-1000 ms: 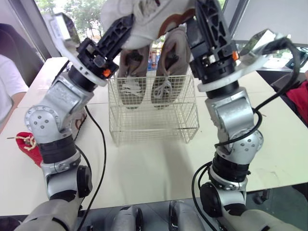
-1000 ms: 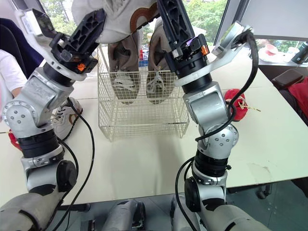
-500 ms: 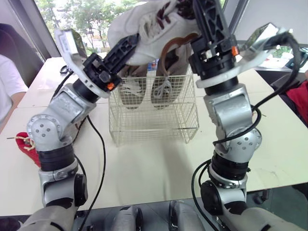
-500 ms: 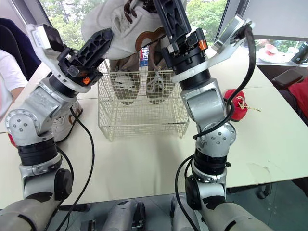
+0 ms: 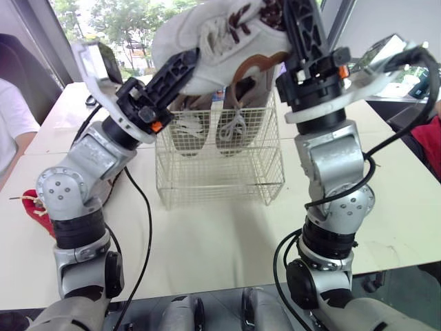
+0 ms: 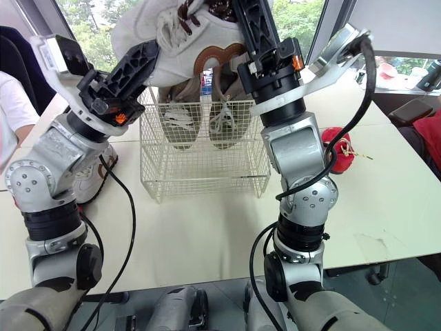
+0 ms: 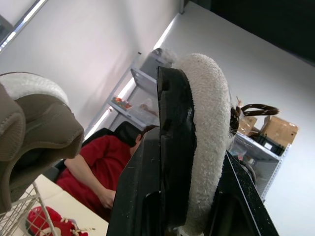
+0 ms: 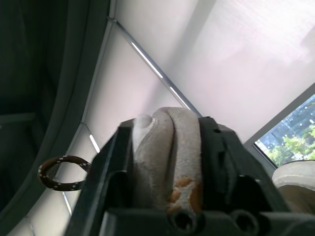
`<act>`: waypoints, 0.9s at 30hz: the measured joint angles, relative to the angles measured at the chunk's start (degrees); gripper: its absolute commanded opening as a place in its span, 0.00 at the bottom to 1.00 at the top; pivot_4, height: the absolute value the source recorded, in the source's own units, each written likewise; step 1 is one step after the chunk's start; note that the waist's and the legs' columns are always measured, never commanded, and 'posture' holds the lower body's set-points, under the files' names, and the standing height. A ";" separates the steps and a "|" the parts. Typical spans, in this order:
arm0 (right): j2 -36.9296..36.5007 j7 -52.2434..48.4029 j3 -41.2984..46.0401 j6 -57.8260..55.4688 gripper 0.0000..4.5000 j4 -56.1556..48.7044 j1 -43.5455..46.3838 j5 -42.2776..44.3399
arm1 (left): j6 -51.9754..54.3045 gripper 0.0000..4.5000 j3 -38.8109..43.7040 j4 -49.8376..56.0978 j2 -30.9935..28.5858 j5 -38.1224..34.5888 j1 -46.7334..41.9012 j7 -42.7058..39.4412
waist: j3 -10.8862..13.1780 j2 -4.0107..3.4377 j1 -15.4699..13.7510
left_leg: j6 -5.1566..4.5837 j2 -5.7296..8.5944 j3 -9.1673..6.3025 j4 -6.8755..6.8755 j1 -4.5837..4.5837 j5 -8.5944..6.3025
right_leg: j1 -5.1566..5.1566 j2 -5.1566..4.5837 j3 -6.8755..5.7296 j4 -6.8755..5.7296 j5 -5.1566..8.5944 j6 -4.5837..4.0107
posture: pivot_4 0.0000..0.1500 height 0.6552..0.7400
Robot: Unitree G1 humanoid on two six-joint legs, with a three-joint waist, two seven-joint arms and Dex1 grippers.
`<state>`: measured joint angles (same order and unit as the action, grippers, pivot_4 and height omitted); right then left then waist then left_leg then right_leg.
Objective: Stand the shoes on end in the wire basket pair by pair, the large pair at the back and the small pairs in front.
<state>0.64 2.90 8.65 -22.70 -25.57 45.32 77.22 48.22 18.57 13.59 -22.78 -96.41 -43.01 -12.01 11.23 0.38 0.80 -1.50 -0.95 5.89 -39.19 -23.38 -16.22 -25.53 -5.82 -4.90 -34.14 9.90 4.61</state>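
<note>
Left tool (image 5: 187, 63) and right tool (image 5: 298, 19) clench a white shoe (image 5: 219, 38) above the wire basket (image 5: 220, 176) holding 2 tan shoes (image 5: 236, 118).

Brightly daylit from the tall glass windows (image 5: 117, 27) beyond the far edge of the pale cream table (image 5: 227, 234). Backlit across the white fabric shoe with brown laces (image 5: 207, 41) held high, shaded grey on its underside. Only faint, soft-edged shadow on the table along the near side of the cream wire basket (image 5: 220, 172). Sharp through the middle of the head views, slightly bowed toward the corners. Soft-focused at close range in both wrist views, blown out to white along the thin ceiling light strips (image 8: 147, 60).
</note>
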 measured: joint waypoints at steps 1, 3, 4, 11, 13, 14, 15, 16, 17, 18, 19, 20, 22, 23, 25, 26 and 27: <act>-0.10 0.08 -0.17 -0.01 0.29 0.00 0.00 -0.11 | -0.51 0.06 -0.26 0.65 -0.47 1.63 0.35 -0.41 | 0.00 0.00 0.01 | 0.00 0.00 0.00 0.00 0.00 0.00 | -0.01 0.00 0.00 0.00 0.00 0.00 | 1.00 1.00; -0.54 0.41 -0.27 -0.09 0.29 0.05 -0.03 -0.76 | -2.40 0.06 -1.82 3.47 -2.20 6.88 1.12 -1.54 | 0.00 0.00 0.02 | 0.00 0.01 0.02 0.01 -0.01 0.00 | -0.01 0.01 0.00 0.03 0.00 0.00 | 1.00 1.00; -0.84 0.48 -0.32 -0.17 0.29 0.05 -0.03 -1.00 | -2.67 0.17 -2.04 4.15 -2.84 8.11 1.28 -1.86 | 0.00 0.00 0.01 | 0.00 0.00 0.02 0.01 -0.01 -0.01 | -0.01 0.01 0.00 0.03 0.00 -0.01 | 1.00 1.00; -4.06 0.58 0.52 -0.71 0.29 0.14 2.56 -1.37 | -0.67 0.90 -2.08 5.28 -8.98 8.70 5.86 -2.45 | 0.00 -0.01 0.04 | -0.04 -0.03 0.00 0.02 -0.01 -0.03 | -0.03 0.00 0.00 0.03 0.01 -0.01 | 1.00 1.00; -4.14 0.59 0.30 -1.01 0.29 0.19 2.85 -1.21 | 0.04 0.90 -1.89 6.57 -11.26 8.37 7.23 -2.42 | 0.01 -0.01 0.14 | -0.04 -0.03 0.00 0.04 -0.01 -0.04 | -0.05 0.00 0.00 0.03 0.01 -0.01 | 1.00 1.00; -4.11 0.59 0.12 -1.06 0.29 0.22 2.93 -1.19 | 0.36 0.90 -1.82 7.55 -12.50 8.33 8.18 -2.52 | 0.01 -0.01 0.19 | -0.04 -0.04 0.00 0.05 -0.01 -0.04 | -0.06 0.00 0.00 0.03 0.01 -0.01 | 1.00 1.00; -3.94 0.11 0.41 -0.55 0.29 0.17 3.42 -0.87 | 1.96 0.90 -2.47 9.05 -15.41 9.41 10.33 -2.58 | 0.02 -0.03 0.27 | -0.03 -0.04 0.02 0.06 0.00 -0.03 | -0.06 0.01 0.01 0.02 0.01 -0.01 | 1.00 1.00; -4.42 -0.58 0.71 -0.43 0.29 -0.06 4.06 -0.70 | 3.28 0.90 -3.54 10.03 -17.47 11.06 12.45 -2.60 | 0.05 -0.09 0.26 | -0.03 -0.03 0.03 0.07 -0.01 -0.03 | -0.07 0.00 0.02 0.02 0.02 0.00 | 1.00 1.00; -5.68 -1.57 1.16 -0.39 0.29 -0.07 4.70 -0.56 | 4.37 0.90 -4.49 10.65 -19.23 13.12 14.40 -2.76 | 0.05 -0.08 0.24 | -0.02 -0.04 0.03 0.06 -0.01 -0.03 | -0.08 0.01 0.02 0.02 0.02 0.00 | 1.00 1.00; -8.16 -3.17 1.36 -0.94 0.29 0.01 4.99 -0.44 | 5.05 0.90 -4.76 11.50 -20.98 14.67 15.88 -3.22 | 0.06 -0.07 0.12 | -0.05 -0.04 0.03 0.06 -0.05 -0.05 | -0.10 0.01 0.00 0.04 0.02 0.00 | 1.00 1.00; -12.40 -5.82 1.70 -2.38 0.29 0.35 5.08 -0.46 | 5.36 0.90 -4.75 12.37 -22.97 15.90 16.79 -4.09 | 0.06 -0.06 -0.20 | -0.15 -0.01 0.03 0.05 -0.08 -0.11 | -0.12 -0.02 0.00 0.06 0.04 -0.04 | 1.00 1.00; -17.62 -9.39 1.98 -4.20 0.29 1.41 5.35 -0.73 | 5.41 0.90 -4.56 13.28 -24.90 16.83 17.14 -4.93 | 0.08 -0.04 -0.45 | -0.40 0.02 0.02 0.02 -0.12 -0.25 | -0.12 -0.06 -0.01 0.09 0.12 -0.18 | 1.00 1.00; -29.52 -18.66 2.59 -8.67 0.29 5.04 6.54 -2.87 | 5.29 0.90 -3.49 15.70 -29.20 19.24 17.17 -7.09 | 0.08 -0.03 -0.67 | -0.54 0.05 0.08 0.00 -0.13 -0.34 | -0.09 -0.10 0.02 0.26 0.15 -0.23 | 1.00 1.00; -33.52 -23.32 2.88 -9.92 0.29 7.01 7.29 -4.29 | 5.18 0.90 -3.35 16.76 -30.80 20.55 16.93 -8.14 | 0.08 -0.04 -0.57 | -0.58 0.05 0.10 0.00 -0.12 -0.38 | -0.09 -0.10 0.02 0.30 0.15 -0.23 | 1.00 1.00; -38.44 -30.82 1.54 -10.95 0.29 9.38 8.31 -8.45 | 5.15 0.90 -3.42 18.17 -31.73 22.13 16.87 -9.13 | 0.09 -0.06 -0.29 | -0.58 0.02 0.11 0.06 -0.11 -0.38 | -0.10 -0.07 0.02 0.33 0.15 -0.22 | 1.00 1.00; -41.35 -36.28 -0.90 -10.53 0.29 11.94 9.62 -12.40 | 5.16 0.90 -3.51 18.83 -32.03 22.66 16.90 -8.92 | 0.09 -0.06 -0.06 | -0.58 0.00 0.13 0.08 -0.11 -0.38 | -0.13 -0.04 0.02 0.30 0.15 -0.22 | 1.00 1.00; -43.13 -40.82 -3.13 -9.75 0.29 15.14 11.47 -15.94 | 5.16 0.90 -3.59 19.39 -32.12 23.12 16.85 -8.58 | 0.09 -0.07 0.17 | -0.58 -0.01 0.18 0.11 -0.11 -0.38 | -0.18 -0.04 0.05 0.29 0.16 -0.23 | 1.00 1.00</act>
<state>-42.48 -37.92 5.52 -32.44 -10.43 56.80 61.28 53.39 14.98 32.98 -54.89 -73.29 -26.16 -20.59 11.32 0.32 0.97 -2.08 -0.96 6.07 -39.08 -23.49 -16.59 -25.71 -5.85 -4.84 -33.85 10.05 4.39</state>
